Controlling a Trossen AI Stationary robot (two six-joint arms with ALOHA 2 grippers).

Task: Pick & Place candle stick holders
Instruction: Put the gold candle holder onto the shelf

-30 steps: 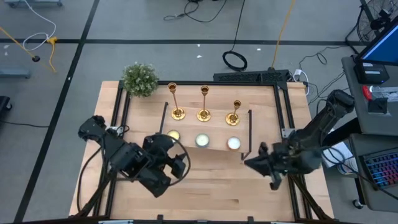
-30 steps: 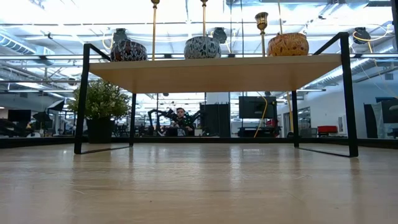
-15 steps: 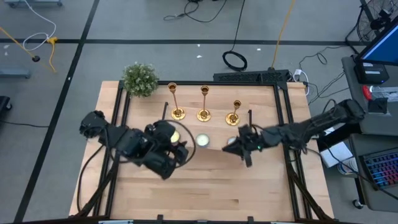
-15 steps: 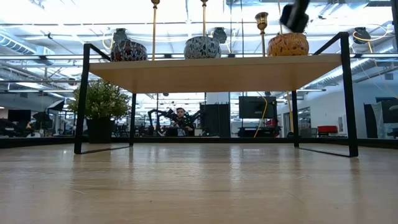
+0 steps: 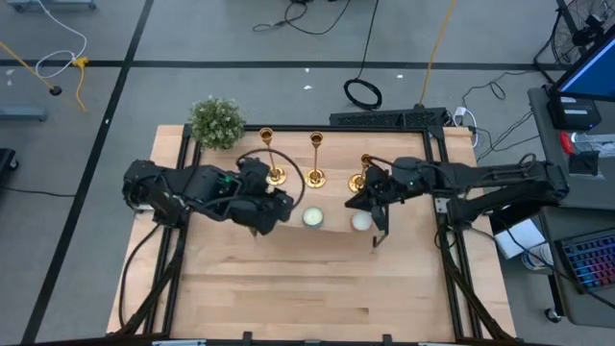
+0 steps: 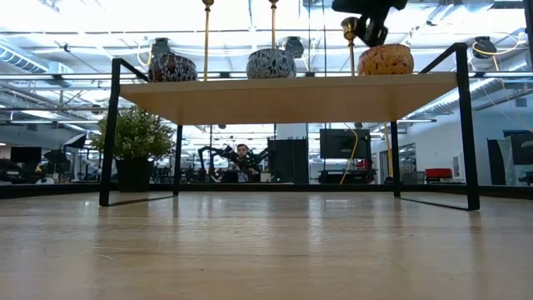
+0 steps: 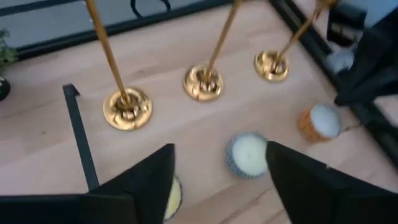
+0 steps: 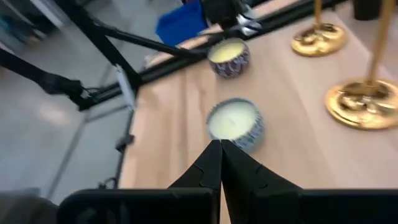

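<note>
Three gold candlesticks stand by their round bases in a row on the wooden shelf (image 5: 334, 199): left (image 5: 273, 173), middle (image 5: 315, 176), right (image 5: 360, 181). In the left wrist view their bases show as left (image 7: 127, 107), middle (image 7: 203, 82) and right (image 7: 271, 65). My left gripper (image 5: 279, 204) is open and hovers over the shelf's near left part, just short of the left candlestick. My right gripper (image 5: 363, 199) is shut, with nothing between its fingers (image 8: 220, 163). It is above the shelf, close beside the right candlestick's cup (image 6: 351, 27).
Three small candles sit along the shelf's near edge: one yellowish (image 7: 173, 194), one white (image 5: 312, 217), one orange-sided (image 5: 360, 221). A potted plant (image 5: 215, 122) stands at the far left corner. The shelf's black wire legs (image 6: 108, 133) reach the table. A person (image 6: 241, 158) sits far behind.
My right gripper has swung from just off the shelf's near right corner toward the left and far side and now hangs beside the right candlestick. My left gripper has gone toward the far edge, over the shelf toward the left candlestick. The candlesticks have not moved.
</note>
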